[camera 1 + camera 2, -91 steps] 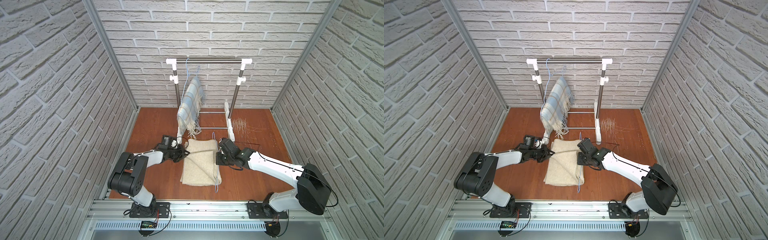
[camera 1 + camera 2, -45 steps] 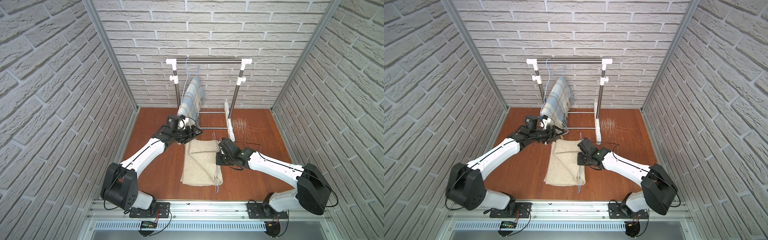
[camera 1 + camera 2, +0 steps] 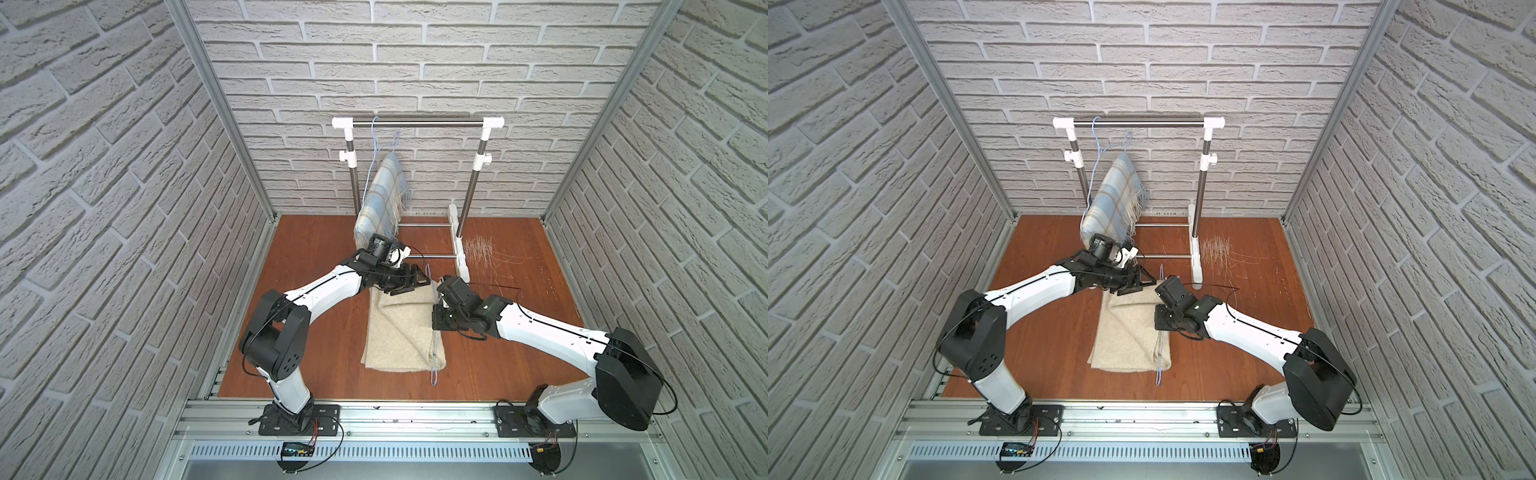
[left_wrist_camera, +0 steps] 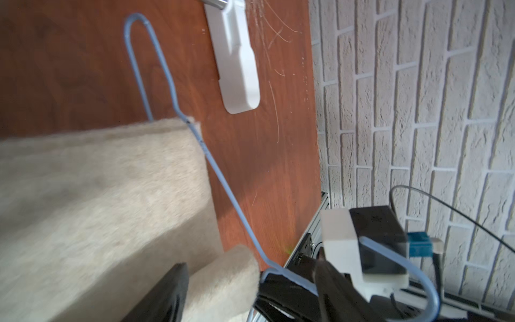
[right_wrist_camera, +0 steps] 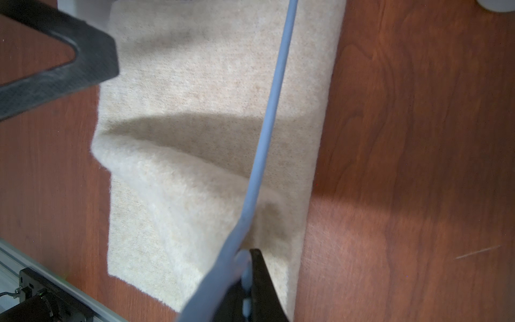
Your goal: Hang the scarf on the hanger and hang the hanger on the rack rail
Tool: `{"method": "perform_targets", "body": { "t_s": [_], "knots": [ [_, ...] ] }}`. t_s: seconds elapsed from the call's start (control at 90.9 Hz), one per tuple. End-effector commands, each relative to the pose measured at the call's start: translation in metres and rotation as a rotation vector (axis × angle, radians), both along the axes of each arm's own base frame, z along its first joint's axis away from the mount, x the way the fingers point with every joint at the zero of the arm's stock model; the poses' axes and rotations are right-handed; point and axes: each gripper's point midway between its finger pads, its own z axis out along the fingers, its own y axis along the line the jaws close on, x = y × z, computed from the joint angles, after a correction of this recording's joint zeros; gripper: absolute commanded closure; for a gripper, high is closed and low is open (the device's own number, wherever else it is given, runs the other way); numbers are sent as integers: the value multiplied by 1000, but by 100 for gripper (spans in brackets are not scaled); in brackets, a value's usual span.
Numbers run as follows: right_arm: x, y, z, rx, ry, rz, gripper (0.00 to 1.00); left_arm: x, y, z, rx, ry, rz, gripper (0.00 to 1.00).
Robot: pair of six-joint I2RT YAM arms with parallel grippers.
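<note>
We saw the scarf (image 3: 399, 328) in plain oatmeal beige, without any pattern. The table (image 3: 324, 340) was reddish-brown with a wood grain. The hanger (image 4: 223, 184) was pale blue wire. The second scarf (image 3: 380, 195) was checked in light blue and grey, crossed by thin tan lines, with a pale fringe. The rack (image 3: 415, 122) had silver bars and white joints. The left arm (image 3: 328, 286) and right arm (image 3: 548, 332) were white with black joints. The walls (image 3: 415, 62) carried a whitish-grey brick pattern.

Chrome-and-white tube clothes rack (image 3: 417, 122) at upper centre, before white brick-pattern walls (image 3: 415, 54).
Pale blue plaid fringed scarf (image 3: 380, 199) hanging at rack's left part; pale loose strands (image 3: 480, 249) scattered right of centre on reddish-brown wooden floor (image 3: 316, 257).
</note>
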Motion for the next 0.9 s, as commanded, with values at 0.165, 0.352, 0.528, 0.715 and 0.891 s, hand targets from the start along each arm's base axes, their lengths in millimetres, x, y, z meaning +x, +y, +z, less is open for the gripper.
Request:
{"method": "perform_targets", "body": {
  "t_s": [0.165,0.352,0.528,0.715,0.891],
  "knots": [
    [-8,-19,-10,-75,34,-1,97,-24,-8,-32,27,-71,-159,29],
    [-8,-21,-13,-70,42,-9,97,-40,-6,-36,-2,-67,-186,35],
    [-7,-23,-14,-71,45,-13,97,-61,-8,-46,-11,-45,-233,36],
    [-6,-24,-14,-70,48,-17,97,-75,-4,-52,-6,-21,-252,69],
    [-4,-26,-13,-81,46,-19,97,-94,18,-75,104,63,-237,94]
  ]
}}
